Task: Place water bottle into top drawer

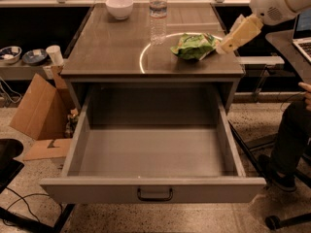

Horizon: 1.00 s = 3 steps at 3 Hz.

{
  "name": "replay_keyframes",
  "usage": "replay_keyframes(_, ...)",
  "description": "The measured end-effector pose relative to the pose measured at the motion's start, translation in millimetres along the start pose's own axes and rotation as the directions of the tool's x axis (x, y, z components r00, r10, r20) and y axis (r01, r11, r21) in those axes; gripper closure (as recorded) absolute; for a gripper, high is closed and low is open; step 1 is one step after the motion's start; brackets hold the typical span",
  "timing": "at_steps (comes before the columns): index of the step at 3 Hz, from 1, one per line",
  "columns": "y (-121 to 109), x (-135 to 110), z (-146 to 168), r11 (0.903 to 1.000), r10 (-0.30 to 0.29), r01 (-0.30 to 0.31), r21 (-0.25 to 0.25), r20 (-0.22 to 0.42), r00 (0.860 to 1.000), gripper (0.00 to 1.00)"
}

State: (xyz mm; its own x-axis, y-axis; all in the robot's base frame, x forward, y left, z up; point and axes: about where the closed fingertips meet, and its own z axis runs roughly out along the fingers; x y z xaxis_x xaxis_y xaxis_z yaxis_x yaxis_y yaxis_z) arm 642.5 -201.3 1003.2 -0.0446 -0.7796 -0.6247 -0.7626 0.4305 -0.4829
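The water bottle [158, 14] is clear with a white cap and stands upright on the back middle of the table top [107, 47]. The top drawer [153, 188] is pulled fully open below the table, grey, with nothing inside; its dark pull handle [155, 194] is at the centre of the front panel. My arm comes in from the upper right, and the gripper [226, 44] hangs at the table's right edge, just right of a green bag and well to the right of the bottle. It holds nothing that I can see.
A green crumpled snack bag [194, 45] lies right of the bottle. A white bowl [119, 7] sits at the back left. A cardboard box [38, 108] stands left of the drawer. A seated person's leg [291, 135] and a laptop [303, 35] are at the right.
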Motion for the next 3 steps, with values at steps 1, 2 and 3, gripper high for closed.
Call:
replay_keyframes(1, -3, 0, 3, 1.0000, 0.004, -0.004, 0.003, 0.009, 1.000, 0.00)
replay_keyframes(2, -3, 0, 10, 0.9999, 0.010, -0.010, 0.008, 0.029, 1.000, 0.00)
replay_keyframes(3, -25, -2, 44, 0.9959, 0.074, -0.080, 0.042, 0.135, 0.988, 0.00)
